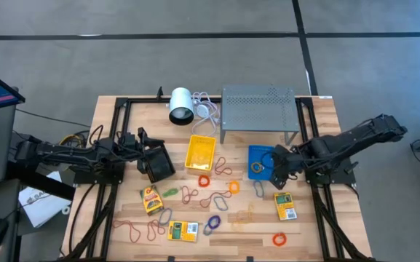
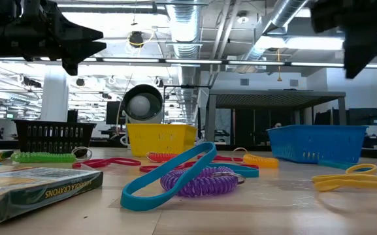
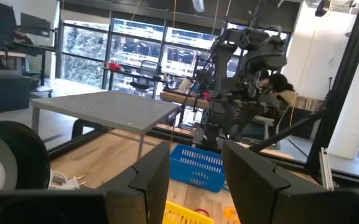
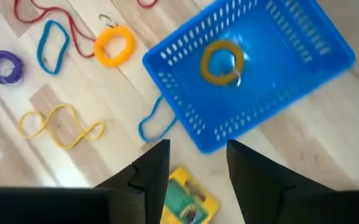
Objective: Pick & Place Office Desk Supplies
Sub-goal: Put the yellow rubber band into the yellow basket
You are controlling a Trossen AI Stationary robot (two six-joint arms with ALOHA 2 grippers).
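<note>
Your counter [image 1: 115, 109] carries three bins: black bin [image 1: 156, 163] at nine o'clock, yellow bin [image 1: 200, 151] at centre, blue bin [image 1: 261, 160] at three o'clock. One orange coiled band [image 4: 221, 61] already lies inside the blue bin. Loose bands [image 1: 211, 200] and flat packets [image 1: 285, 205] remain scattered toward six o'clock.

Risk: a low pass over the blue bin could catch its rim and shift or tip it; thin bands may slip out of a shallow pinch.

Right claw [image 4: 198, 165] hovers above the blue bin's edge, fingers parted, holding nothing. Left claw [image 3: 196, 177], near the black bin, stands parted and apparently empty.
</note>
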